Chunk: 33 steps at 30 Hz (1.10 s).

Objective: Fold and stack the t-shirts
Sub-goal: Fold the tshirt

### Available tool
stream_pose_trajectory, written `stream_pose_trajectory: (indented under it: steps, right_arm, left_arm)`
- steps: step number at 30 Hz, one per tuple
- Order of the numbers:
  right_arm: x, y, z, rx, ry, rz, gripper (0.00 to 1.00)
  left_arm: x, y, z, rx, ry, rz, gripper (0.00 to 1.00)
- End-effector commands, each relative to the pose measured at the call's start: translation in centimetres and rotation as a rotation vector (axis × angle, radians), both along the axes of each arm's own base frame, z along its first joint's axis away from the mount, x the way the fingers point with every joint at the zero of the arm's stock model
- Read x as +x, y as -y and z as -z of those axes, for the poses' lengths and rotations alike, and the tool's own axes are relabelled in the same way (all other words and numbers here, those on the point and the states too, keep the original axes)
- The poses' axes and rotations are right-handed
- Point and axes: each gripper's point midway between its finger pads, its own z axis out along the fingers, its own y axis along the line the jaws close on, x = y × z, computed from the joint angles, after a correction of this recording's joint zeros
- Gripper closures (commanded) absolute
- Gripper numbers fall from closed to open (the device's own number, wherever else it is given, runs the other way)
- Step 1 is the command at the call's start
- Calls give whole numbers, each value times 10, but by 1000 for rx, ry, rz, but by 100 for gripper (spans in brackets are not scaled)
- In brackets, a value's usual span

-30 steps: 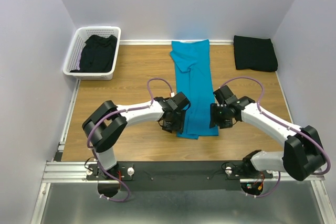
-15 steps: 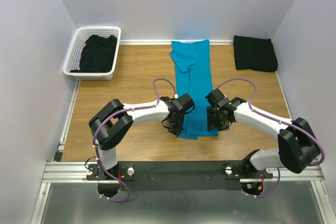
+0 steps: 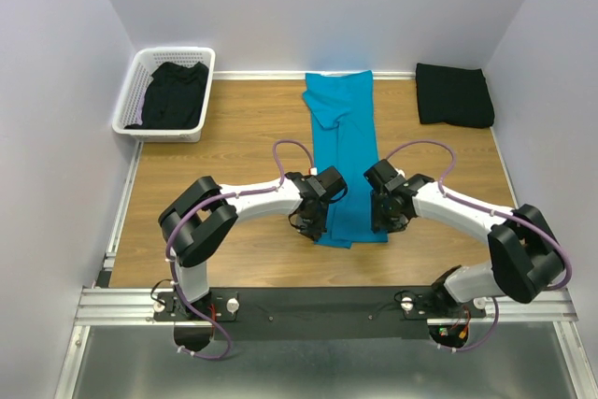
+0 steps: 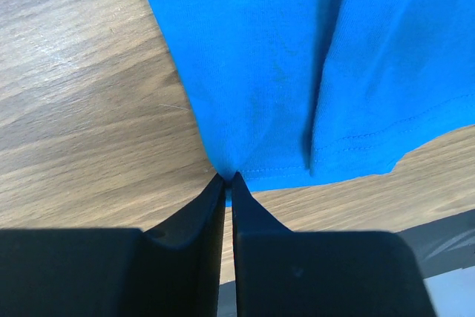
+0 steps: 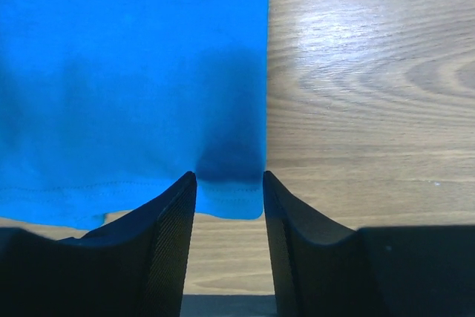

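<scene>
Lifting now risks a slip: your left gripper (image 4: 228,177) pinches only the near-left hem corner of the teal t-shirt (image 4: 282,50). Your right gripper (image 5: 228,183) stands open around its near-right corner, holding nothing, so the hem can rise uneven.

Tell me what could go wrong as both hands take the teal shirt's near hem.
1. The left hand pinches only the very corner of the teal t-shirt, so the cloth could slip out on lifting.
2. The right hand is open astride the other hem corner; lifting before it closes would likely skew the fold.

Perhaps three t-shirts (image 3: 346,151), one white basket (image 3: 159,131)
</scene>
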Motion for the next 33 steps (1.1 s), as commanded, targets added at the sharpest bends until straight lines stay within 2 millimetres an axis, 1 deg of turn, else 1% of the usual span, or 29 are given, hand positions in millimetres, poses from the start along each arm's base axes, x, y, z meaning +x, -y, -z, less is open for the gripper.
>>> stream_pose_trajectory:
  steps: [1,3,5,6,7,11,13,14,15,19,21,22,23,25,29,33]
  right_arm:
    - [-2,4,12,-22,-2,21,52]
    - [-6,6,17,-31,-14,20,54]
    - [-7,10,19,-49,-13,23,60]
    - [-9,13,20,-55,-12,26,63]
    - [-9,16,20,-66,-6,29,71]
    - [-13,23,18,-73,14,48,86]
    - [-17,28,16,-81,22,62,91]
    - [-17,27,15,-75,24,64,91]
    - [-17,26,13,-65,29,69,91]
    - [-18,32,11,-89,26,100,90]
    - [-22,34,11,-97,10,118,78]
    - [-25,36,11,-107,-3,131,67]
    - [-26,36,10,-109,-6,135,63]
    - [-31,39,9,-123,-30,149,54]
    - [-40,40,11,-125,-76,150,53]
    - [-43,42,12,-148,-92,151,54]
  left_arm:
    - [-4,-7,11,48,-13,11,86]
    - [-3,-6,10,44,-10,11,86]
    - [-3,-6,11,46,-11,11,86]
    - [-4,-6,11,45,-14,12,86]
    - [-4,-6,11,45,-14,10,86]
    - [-4,-7,12,48,-16,10,86]
    - [-5,-7,11,47,-17,12,86]
    - [-6,-8,11,46,-18,13,86]
    - [-6,-8,12,49,-20,13,86]
    - [-6,-11,11,53,-20,7,87]
    - [-7,-12,9,48,-18,1,87]
    - [-8,-13,9,49,-22,3,87]
    - [-9,-13,8,45,-23,4,89]
    - [-11,-13,5,34,-28,5,89]
    - [-16,-13,0,11,-39,15,90]
    - [-19,-14,-11,-18,-35,21,90]
